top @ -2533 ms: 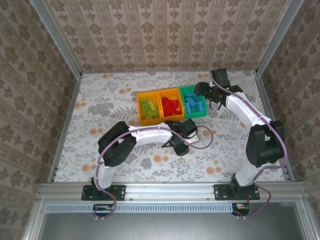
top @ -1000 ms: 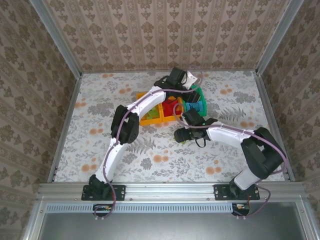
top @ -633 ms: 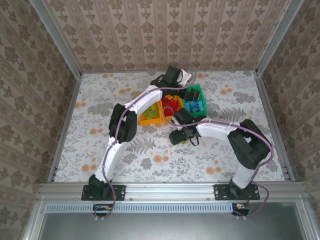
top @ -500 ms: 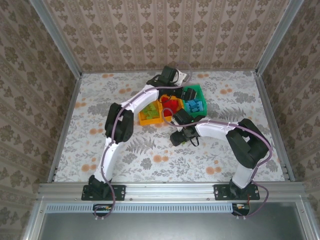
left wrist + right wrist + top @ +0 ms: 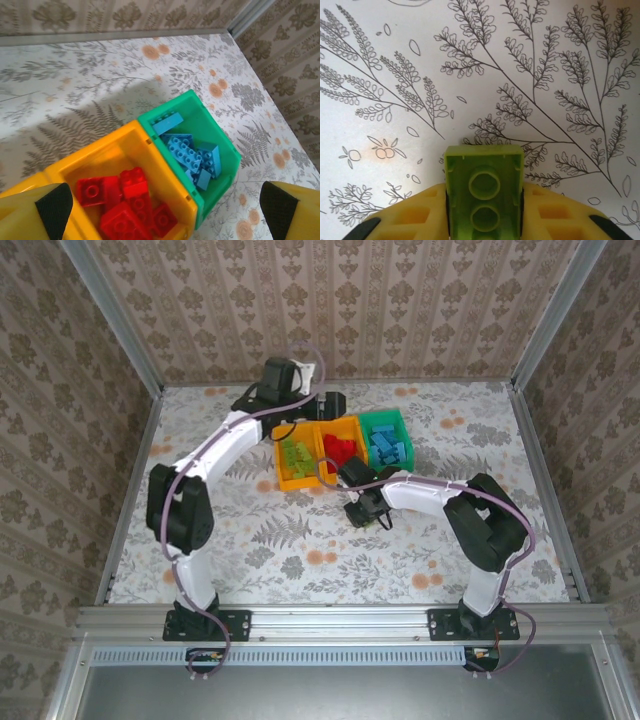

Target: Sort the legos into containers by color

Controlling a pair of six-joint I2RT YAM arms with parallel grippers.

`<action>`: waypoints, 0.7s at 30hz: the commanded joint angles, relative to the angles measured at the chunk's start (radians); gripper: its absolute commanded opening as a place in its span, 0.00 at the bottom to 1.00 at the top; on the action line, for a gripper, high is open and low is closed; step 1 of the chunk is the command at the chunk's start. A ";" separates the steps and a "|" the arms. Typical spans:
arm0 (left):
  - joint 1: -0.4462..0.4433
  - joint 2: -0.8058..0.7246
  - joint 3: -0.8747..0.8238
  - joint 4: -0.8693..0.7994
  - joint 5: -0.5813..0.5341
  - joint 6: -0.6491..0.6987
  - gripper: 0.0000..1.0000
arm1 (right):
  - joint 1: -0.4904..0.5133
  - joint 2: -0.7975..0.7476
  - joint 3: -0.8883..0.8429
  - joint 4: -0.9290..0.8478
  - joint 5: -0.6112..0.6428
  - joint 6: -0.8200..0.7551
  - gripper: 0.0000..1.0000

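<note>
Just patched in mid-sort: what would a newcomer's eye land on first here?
First, the lime green brick clamped in the right gripper, low over the floral table on the near side of the bins. Behind it sits the bright row: left orange bin with green bricks, middle orange bin with red bricks, and green bin with blue bricks. The open left gripper hangs by their far edge.

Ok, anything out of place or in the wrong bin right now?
Nothing stands out. Green bricks sit in the left orange bin, red ones in the middle orange bin, blue ones in the green bin. The right hand grips a lime brick over the table.
</note>
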 commanded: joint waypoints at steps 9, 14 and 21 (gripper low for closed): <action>0.121 -0.234 -0.306 0.026 -0.126 -0.004 1.00 | -0.014 -0.044 0.124 0.084 -0.180 0.127 0.24; 0.139 -0.320 -0.406 0.014 -0.199 0.022 1.00 | -0.055 0.013 0.260 0.174 -0.343 0.233 0.23; 0.171 -0.379 -0.515 -0.005 -0.237 0.033 1.00 | -0.106 0.188 0.523 0.259 -0.503 0.421 0.24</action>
